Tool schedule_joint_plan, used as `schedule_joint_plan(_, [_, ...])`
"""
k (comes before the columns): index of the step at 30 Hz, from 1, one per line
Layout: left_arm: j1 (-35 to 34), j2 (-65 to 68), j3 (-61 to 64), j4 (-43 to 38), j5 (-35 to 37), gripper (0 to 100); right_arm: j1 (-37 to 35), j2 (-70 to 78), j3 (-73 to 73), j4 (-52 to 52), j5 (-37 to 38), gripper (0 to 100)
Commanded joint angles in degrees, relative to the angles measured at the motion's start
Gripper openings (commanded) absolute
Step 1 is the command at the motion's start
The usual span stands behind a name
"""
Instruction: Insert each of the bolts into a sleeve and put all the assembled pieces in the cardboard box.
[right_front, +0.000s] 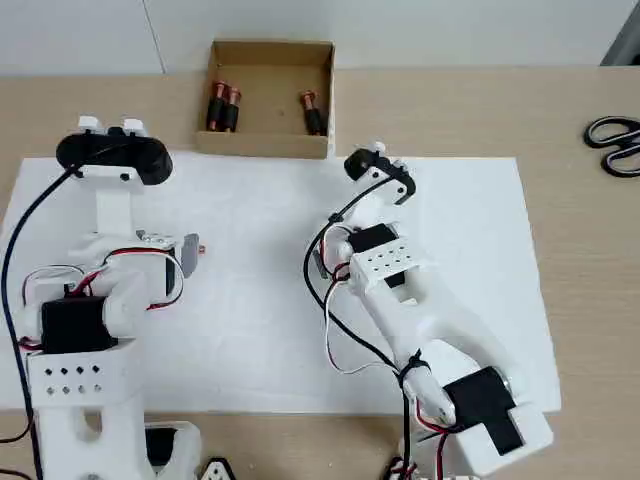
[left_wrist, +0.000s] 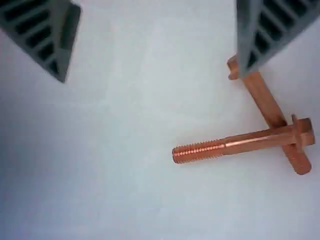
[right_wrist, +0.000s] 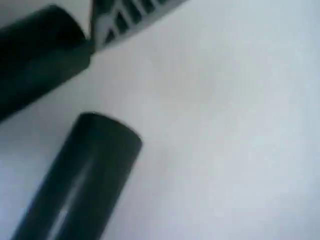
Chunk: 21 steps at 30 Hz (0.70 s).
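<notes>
Two copper bolts lie crossed on the white sheet: one bolt (left_wrist: 240, 142) on top, the other bolt (left_wrist: 272, 112) slanting beneath it. My left gripper (left_wrist: 155, 55) hangs open over the sheet, and one grey finger (left_wrist: 265, 30) covers the slanted bolt's head end. From above, the left gripper (right_front: 186, 256) sits left of centre with a copper bolt tip (right_front: 198, 247) beside it. Two black sleeves lie under my right gripper (right_front: 320, 262): one sleeve (right_wrist: 40, 55) and a second sleeve (right_wrist: 85, 180). The cardboard box (right_front: 270, 145) holds a pair of assembled pieces (right_front: 224, 108) and one more (right_front: 313, 112).
A white paper sheet (right_front: 260, 330) covers most of the wooden table. Black scissors (right_front: 615, 145) lie at the far right edge. The box stands at the sheet's back edge between the two arms.
</notes>
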Motion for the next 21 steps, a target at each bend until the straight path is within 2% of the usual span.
schedule_joint_plan(1, [0.18,-1.14,-0.13,0.26,-0.44,21,-0.40,-3.03,-0.26,-0.75,-0.18,23.1])
schedule_joint_plan(13, [0.18,-1.14,-0.04,0.35,-0.44,21,0.04,-3.03,0.97,-0.48,-0.18,23.0])
schedule_joint_plan(21, [0.18,-1.14,-0.04,1.05,-0.44,21,4.09,-3.03,2.20,-0.84,0.00,23.0])
